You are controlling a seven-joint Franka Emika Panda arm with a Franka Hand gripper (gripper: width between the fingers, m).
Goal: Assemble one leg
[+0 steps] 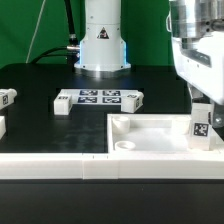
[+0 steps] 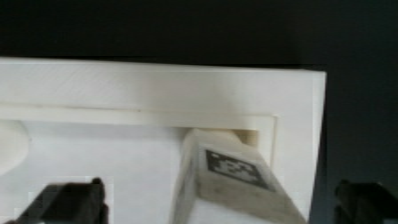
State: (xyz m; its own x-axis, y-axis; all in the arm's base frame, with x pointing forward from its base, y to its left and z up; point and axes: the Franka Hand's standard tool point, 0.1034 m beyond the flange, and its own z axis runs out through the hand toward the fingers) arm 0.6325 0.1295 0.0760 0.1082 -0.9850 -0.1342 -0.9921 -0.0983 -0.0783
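A leg [image 1: 201, 125], a small white block with a square marker, stands upright in the near right corner of the large white tray [image 1: 150, 150] on the exterior view's right. My gripper [image 1: 203, 100] hangs just above it. In the wrist view the leg [image 2: 226, 172] leans into the tray's corner [image 2: 294, 125], between my two dark fingertips [image 2: 71, 203]. There is a gap on both sides of it, so my gripper [image 2: 217, 205] is open and not holding it.
The marker board [image 1: 97, 97] lies in front of the robot base [image 1: 100, 45]. Loose legs lie at its ends [image 1: 63, 102] [image 1: 132, 98], and another lies at the far left [image 1: 7, 97]. The tray has a raised rim [image 2: 125, 85].
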